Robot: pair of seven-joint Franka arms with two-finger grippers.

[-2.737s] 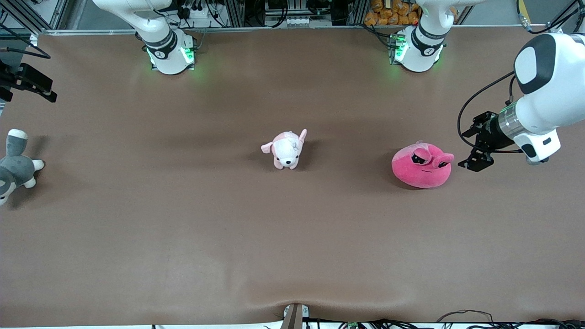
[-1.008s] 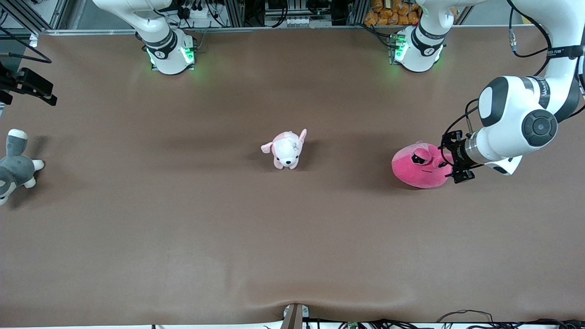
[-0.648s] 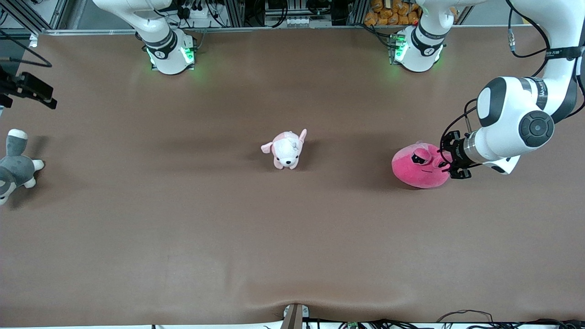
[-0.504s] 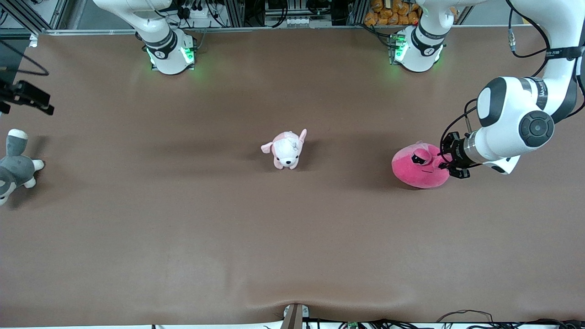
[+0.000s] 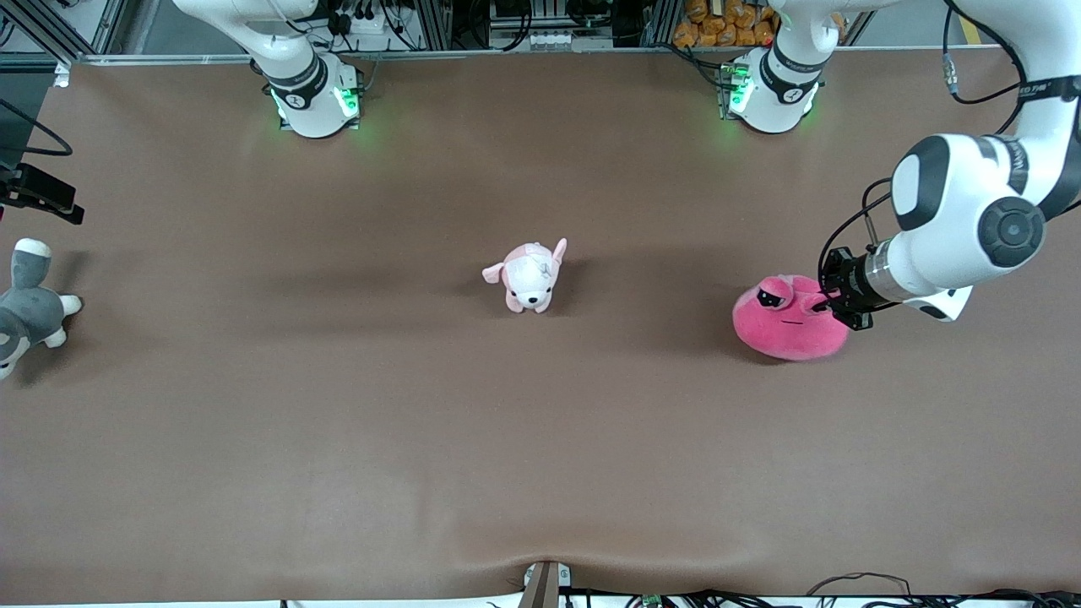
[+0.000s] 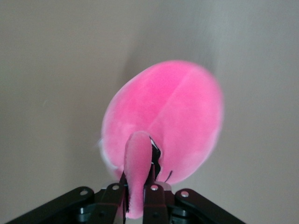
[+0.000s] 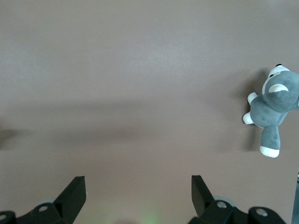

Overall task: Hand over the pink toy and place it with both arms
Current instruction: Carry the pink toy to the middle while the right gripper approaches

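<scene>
Front view puts the pink toy point(image 5: 789, 328) on the bench point(image 5: 540, 439) toward the left arm's end, with the left gripper point(image 5: 826, 302) at its upper edge by the eyes, fingers closed tight on a small fold of plush. That thin pinch is my main worry: judged from here, the soft fold could slide out once the toy's full weight hangs from it, or the body could swing and spoil the handover. Left wrist view shows what the high camera cannot, namely a narrow pink flap squeezed between the black fingers point(image 6: 153, 186) with the round body point(image 6: 163, 116) hanging off it. Only the front view shows the pale puppy plush point(image 5: 529, 276) mid-bench; the right wrist view also shows the grey plush point(image 5: 27, 307) at the right arm's end. Right gripper point(image 7: 138, 193) waits over bare bench near that grey plush point(image 7: 272, 108), its fingers spread wide and holding nothing
</scene>
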